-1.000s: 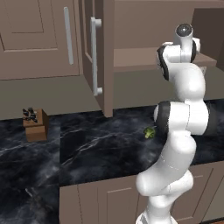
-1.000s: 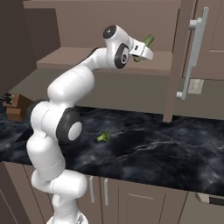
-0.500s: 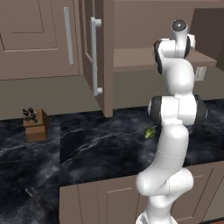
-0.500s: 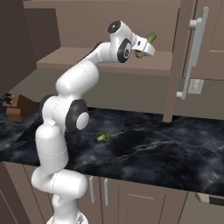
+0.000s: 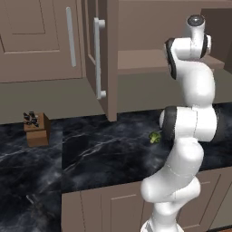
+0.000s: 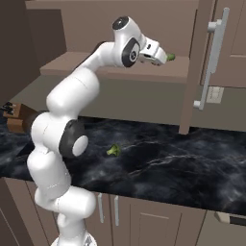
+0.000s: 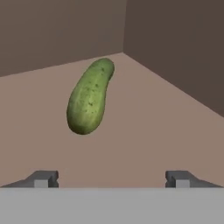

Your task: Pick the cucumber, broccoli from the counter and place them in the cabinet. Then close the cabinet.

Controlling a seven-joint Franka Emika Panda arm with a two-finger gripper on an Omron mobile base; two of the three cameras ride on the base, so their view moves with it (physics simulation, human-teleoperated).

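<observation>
Gripper (image 7: 113, 178) released — the two dark finger tips (image 7: 43, 178) stand wide apart at the bottom of the hand view with nothing between them, and the cucumber (image 7: 89, 96) lies ahead of them on the brown inner shelf (image 7: 144, 131), near the back corner and clear of both tips. Judged step: deposit of the first item in the cabinet (image 6: 144, 72), with withdrawal due next. To do it well, draw the hand straight back along its own axis, keeping the jaws wide so neither tip catches the cucumber, and clear the shelf edge before lowering — the open door (image 5: 105, 63) with its silver bar handle (image 5: 98, 59) hangs close on one side. Arm pose: reared tall from the base, upper links nearly vertical, wrist bent forward so the hand reaches level into the cabinet opening. The broccoli (image 6: 113, 151) sits on the black marble counter (image 6: 182, 158), near the arm's lower links, untouched.
</observation>
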